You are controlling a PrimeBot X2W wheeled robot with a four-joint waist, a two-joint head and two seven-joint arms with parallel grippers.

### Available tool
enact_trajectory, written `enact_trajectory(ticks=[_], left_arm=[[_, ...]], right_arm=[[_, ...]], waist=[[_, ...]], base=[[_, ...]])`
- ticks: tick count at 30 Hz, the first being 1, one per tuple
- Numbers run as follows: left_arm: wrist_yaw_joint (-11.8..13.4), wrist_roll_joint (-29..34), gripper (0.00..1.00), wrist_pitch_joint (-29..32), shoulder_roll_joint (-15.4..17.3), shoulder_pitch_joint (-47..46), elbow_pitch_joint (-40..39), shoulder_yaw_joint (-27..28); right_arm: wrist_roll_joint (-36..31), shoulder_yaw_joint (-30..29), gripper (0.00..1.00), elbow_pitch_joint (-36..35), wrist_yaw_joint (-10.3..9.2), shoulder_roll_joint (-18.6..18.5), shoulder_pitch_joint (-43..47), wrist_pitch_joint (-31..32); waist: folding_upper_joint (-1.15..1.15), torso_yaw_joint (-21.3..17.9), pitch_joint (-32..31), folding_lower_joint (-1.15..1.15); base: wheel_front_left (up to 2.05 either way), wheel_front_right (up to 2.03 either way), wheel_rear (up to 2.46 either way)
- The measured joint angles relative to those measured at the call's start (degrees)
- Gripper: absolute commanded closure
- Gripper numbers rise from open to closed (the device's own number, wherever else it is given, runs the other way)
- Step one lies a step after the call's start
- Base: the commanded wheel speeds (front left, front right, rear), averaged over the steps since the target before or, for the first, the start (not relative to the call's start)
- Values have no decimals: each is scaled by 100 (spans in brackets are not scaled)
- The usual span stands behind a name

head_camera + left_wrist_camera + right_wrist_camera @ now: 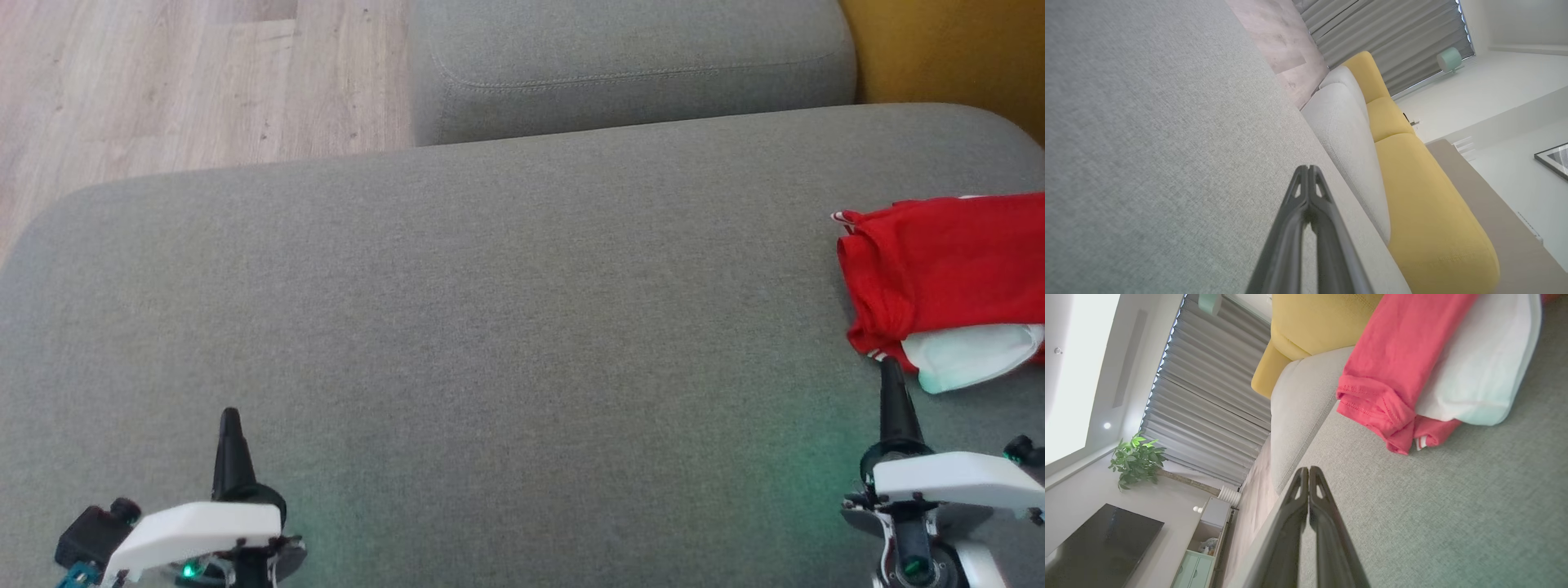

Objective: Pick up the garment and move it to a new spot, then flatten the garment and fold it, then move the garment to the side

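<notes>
The garment (939, 261) lay folded on the grey seat cushion (490, 327), at the cushion's right end. A white sleeve (971, 355) showed on the garment's near side.

The left gripper (230, 416) was positioned over the cushion's near left part. Its two fingers were pressed fully together and gripped nothing.

The right gripper (891, 367) was positioned over the cushion's near right part, just beside the garment's near corner but apart from it. Its fingers were likewise pressed together and empty.

A second grey cushion (629, 65) adjoined the seat cushion's far edge.
</notes>
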Motion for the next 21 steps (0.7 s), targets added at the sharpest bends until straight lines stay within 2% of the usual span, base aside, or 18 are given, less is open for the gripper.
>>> enact_trajectory(ticks=[21], left_arm=[[-77, -1120, 100, 353, -1, -79, 5, 223]], right_arm=[[1293, -171, 100, -34, 0, 0, -12, 330]], waist=[[0, 47, 3, 0]], base=[[0, 0, 0]])
